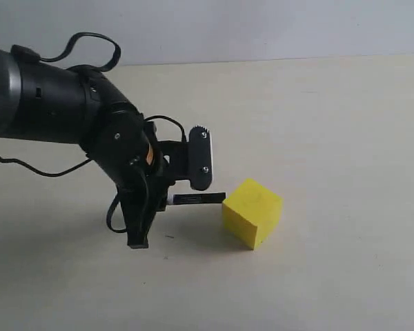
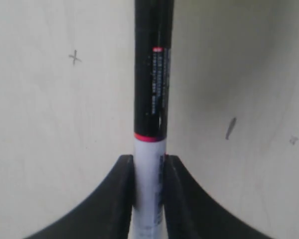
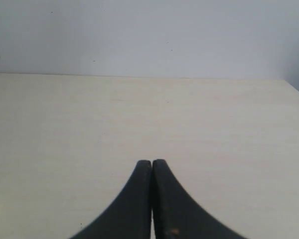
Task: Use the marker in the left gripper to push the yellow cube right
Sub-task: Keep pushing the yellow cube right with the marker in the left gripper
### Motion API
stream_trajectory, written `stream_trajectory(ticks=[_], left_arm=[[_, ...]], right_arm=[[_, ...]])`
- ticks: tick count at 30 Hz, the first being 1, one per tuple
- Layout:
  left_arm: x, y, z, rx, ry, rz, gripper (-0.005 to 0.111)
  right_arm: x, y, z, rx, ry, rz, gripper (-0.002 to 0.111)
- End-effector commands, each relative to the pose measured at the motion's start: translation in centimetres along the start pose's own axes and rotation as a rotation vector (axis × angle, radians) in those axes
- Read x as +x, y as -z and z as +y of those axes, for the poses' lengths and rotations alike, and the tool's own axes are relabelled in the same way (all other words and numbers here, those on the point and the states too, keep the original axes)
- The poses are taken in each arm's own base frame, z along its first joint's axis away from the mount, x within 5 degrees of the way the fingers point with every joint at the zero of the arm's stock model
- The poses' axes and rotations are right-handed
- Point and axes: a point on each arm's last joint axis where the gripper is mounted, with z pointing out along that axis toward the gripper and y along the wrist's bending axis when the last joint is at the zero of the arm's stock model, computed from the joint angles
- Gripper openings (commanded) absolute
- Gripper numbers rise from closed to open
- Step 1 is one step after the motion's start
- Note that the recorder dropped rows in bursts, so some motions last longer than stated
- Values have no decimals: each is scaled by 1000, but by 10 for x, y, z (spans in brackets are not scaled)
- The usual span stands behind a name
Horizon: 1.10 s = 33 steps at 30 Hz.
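In the exterior view the yellow cube (image 1: 252, 212) sits on the pale table, turned with one corner toward the camera. The marker (image 1: 196, 199) lies level just above the table, and its black end touches the cube's left face. My left gripper (image 1: 169, 200) is shut on the marker's white barrel, to the left of the cube. The left wrist view shows the white barrel of the marker (image 2: 150, 99) clamped in the left gripper (image 2: 149, 162), with the black part reaching past the frame edge; the cube is out of that view. My right gripper (image 3: 152, 163) is shut with nothing in it.
The pale wooden table (image 1: 331, 124) runs back to a light wall (image 1: 262, 27). Small pen marks show on the table in the left wrist view: a cross (image 2: 75, 57) and a dark smudge (image 2: 230, 128). The right wrist view shows only bare tabletop (image 3: 139, 119).
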Motion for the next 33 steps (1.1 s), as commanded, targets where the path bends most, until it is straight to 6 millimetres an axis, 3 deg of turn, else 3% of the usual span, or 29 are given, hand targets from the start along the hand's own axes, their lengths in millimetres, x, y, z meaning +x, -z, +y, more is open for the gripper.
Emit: stream_trajectory(ticks=[1,5,10,14,19,27,31,33], left_arm=[[14,0,2,67,39,89,0],[26,0,7,82,54,130,0],[1,0,0,14,-10,35,0],[-21,3,-20,36,-60,-1,0],[-24,6,-35,92,-116,71,0],[-2,4,-20,107,-72,146,0],[-10,2,-12,33,-47,36,0],[-25,3,-8,-35,-10,-100,0]], right_arm=[[1,0,0,8,3,-5,0],[1,0,0,8,3,-5,0],[1,0,0,8,3,-5,0],[1,0,0,8,3,-5,0],[1,0,0,8,3,-5,0],[1,0,0,8,3,-5,0],[1,0,0,8,3,-5,0],[1,0,0,8,3,-5,0]])
